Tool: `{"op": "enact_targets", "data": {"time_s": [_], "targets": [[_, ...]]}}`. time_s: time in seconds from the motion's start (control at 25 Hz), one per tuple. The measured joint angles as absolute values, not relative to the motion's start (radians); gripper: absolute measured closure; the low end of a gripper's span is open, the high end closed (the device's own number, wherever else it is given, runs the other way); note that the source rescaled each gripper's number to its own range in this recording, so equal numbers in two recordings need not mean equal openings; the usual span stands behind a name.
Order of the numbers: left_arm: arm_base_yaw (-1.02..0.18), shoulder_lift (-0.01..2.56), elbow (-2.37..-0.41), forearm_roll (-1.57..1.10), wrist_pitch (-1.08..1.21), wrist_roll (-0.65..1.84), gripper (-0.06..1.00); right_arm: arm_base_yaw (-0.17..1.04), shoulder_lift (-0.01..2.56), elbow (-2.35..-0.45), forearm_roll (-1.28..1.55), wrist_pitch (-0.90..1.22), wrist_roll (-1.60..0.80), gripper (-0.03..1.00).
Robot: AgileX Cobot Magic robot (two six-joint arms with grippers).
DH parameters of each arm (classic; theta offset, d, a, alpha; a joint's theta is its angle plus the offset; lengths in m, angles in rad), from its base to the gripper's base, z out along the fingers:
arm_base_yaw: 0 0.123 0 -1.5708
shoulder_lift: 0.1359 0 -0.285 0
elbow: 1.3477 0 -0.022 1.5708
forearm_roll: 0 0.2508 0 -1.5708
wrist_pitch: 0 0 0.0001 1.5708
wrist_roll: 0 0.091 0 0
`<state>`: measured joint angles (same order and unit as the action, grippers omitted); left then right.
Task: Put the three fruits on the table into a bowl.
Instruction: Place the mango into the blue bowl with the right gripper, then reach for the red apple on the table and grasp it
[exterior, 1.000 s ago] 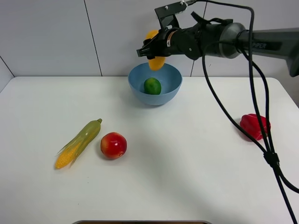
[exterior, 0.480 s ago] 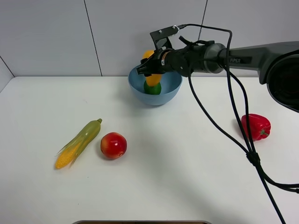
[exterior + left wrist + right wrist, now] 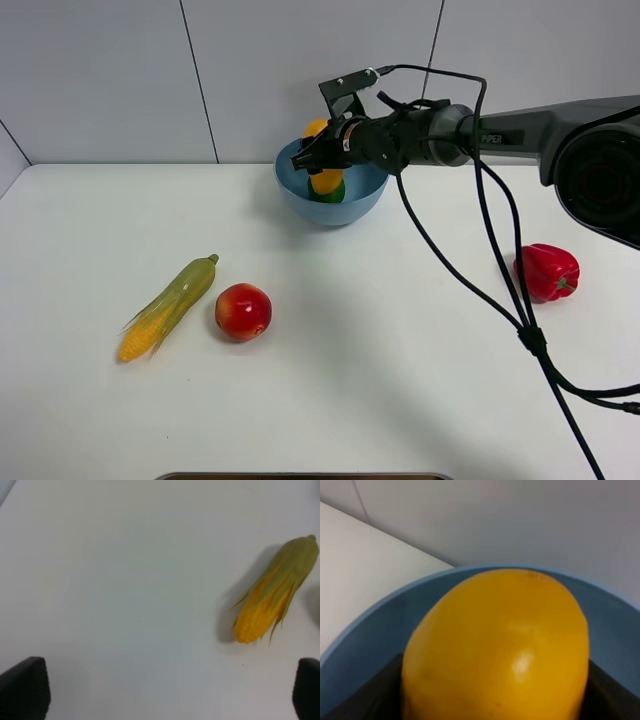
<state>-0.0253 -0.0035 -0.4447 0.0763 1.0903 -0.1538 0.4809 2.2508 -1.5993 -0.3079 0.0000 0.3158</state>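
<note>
A white table [image 3: 400, 380] is shown in front of a grey panelled wall [image 3: 100, 80]. A light-blue bowl [image 3: 296, 198] is set at the far edge, near the middle. The right gripper [image 3: 326, 157] is held over the bowl, with its fingers clamped on the yellow-orange mango [image 3: 326, 181]. The mango's lower end is inside the rim, against the green lime [image 3: 337, 193], though contact cannot be judged. The red apple [image 3: 243, 311] is seen on the table at the near left, just right of a corn cob [image 3: 168, 306]. A red pepper [image 3: 546, 271] is placed at the right. The left gripper [image 3: 165, 695] is spread wide above bare table, and nothing is gripped.
</note>
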Motion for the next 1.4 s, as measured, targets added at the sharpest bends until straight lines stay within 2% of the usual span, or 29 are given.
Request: {"op": "enact_targets", "data": {"time_s": [0.12,0.16,0.2,0.32,0.36,0.4,0.48,0.64,0.84,1.4], "targets": [[-0.025,-0.003,-0.445,0.076,1.09,-0.154,-0.06,0.481,2.251,-1.599,-0.308,0.0,0.316,0.96],[-0.025,-0.003,-0.445,0.076,1.09,-0.154,-0.06,0.481,2.251,-1.599,-0.308,0.0,0.316,0.94],[-0.025,-0.003,-0.445,0.076,1.09,-0.154,-0.06,0.481,2.251,-1.599,-0.308,0.0,0.316,0.87],[-0.025,-0.003,-0.445,0.076,1.09,-0.154,-0.06,0.481,2.251,-1.599,-0.308,-0.01,0.316,0.41],[-0.025,-0.003,-0.445,0.076,1.09,-0.154,-0.06,0.481,2.251,-1.599,-0.307,-0.015,0.316,0.3],[-0.025,-0.003,-0.445,0.076,1.09,-0.154,-0.06,0.481,2.251,-1.599,-0.307,-0.021,0.316,0.19],[-0.025,-0.003,-0.445,0.076,1.09,-0.154,-0.06,0.481,2.25,-1.599,-0.299,-0.022,0.316,0.1],[-0.025,-0.003,-0.445,0.076,1.09,-0.154,-0.06,0.483,2.217,-1.599,-0.285,0.015,0.316,0.06],[-0.025,-0.003,-0.445,0.076,1.09,-0.154,-0.06,0.497,2.111,-1.599,-0.282,0.117,0.316,0.05],[-0.025,-0.003,-0.445,0.076,1.09,-0.154,-0.06,0.501,1.589,-1.599,-0.308,0.424,0.221,0.05]]}}
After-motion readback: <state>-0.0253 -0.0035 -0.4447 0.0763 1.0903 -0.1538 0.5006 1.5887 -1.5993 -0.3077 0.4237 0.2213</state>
